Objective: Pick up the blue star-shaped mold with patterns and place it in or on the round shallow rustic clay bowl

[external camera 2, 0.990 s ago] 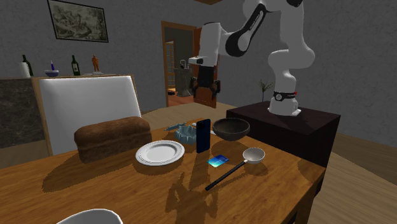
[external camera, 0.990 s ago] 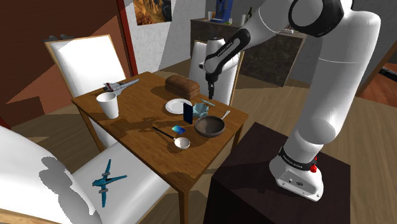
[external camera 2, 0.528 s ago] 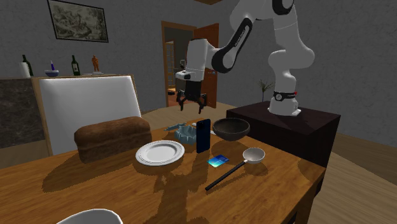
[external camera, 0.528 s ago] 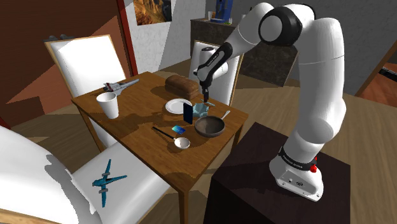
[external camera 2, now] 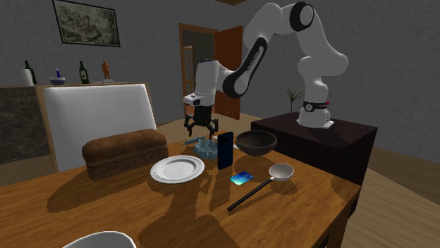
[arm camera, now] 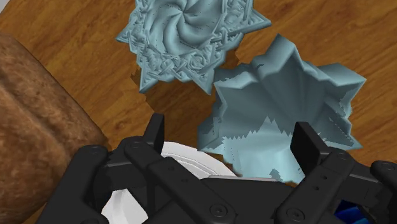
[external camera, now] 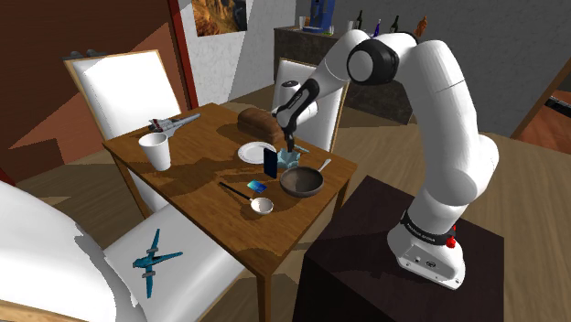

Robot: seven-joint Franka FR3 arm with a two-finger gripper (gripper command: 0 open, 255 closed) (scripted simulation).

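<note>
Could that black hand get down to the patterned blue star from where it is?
Probably yes. The gripper hangs low near the patterned blue star, fingers open. The plainer blue star, closer under the fingers, might get in the way.

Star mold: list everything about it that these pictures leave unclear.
Wrist view: the pincer, open, cuts off the near edge of the hollow mold; whether that touches the patterned mold is unclear.
Shoulder view: both molds are too small to tell apart, beneath the pincer.
Second exterior view: a dark slab hides the molds' side toward the bowl.
</note>
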